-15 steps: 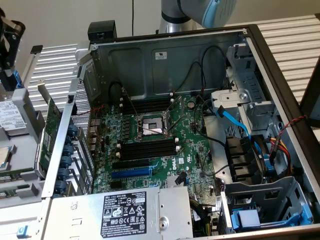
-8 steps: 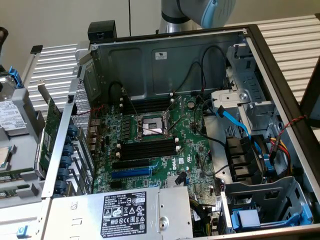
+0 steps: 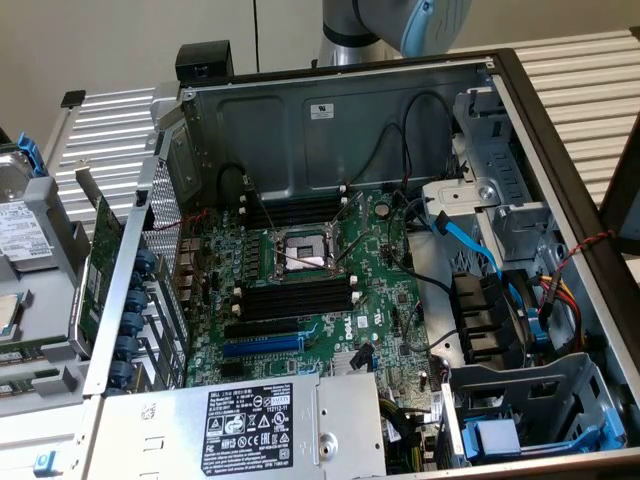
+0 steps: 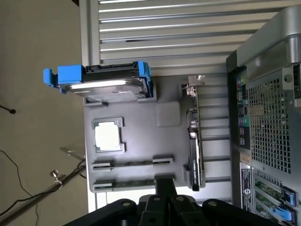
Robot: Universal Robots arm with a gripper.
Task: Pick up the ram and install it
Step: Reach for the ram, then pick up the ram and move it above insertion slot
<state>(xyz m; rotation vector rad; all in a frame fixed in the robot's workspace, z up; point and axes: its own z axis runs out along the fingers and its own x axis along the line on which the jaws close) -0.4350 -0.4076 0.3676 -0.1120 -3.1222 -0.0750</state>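
Observation:
Two ram sticks lie on edge in holders of a grey tray (image 4: 167, 115) beside the computer case: one ram stick (image 4: 131, 163) and another ram stick (image 4: 124, 183) closer to my gripper. My gripper (image 4: 164, 181) hovers above the tray, its tip over the end of the closer stick. It is shut, and nothing shows between its fingers. In the exterior view the tray sits at the left, where thin green ram edges (image 3: 25, 352) show. Black memory slots (image 3: 295, 297) lie on the motherboard beside the CPU socket (image 3: 300, 255).
The tray also holds a hard drive in a blue caddy (image 4: 106, 84), a CPU (image 4: 108, 135) and an upright green expansion card (image 4: 194, 146). The open case has a power supply (image 3: 250, 425), cables, a drive cage (image 3: 520, 420) and a tall side wall (image 3: 130, 290) toward the tray.

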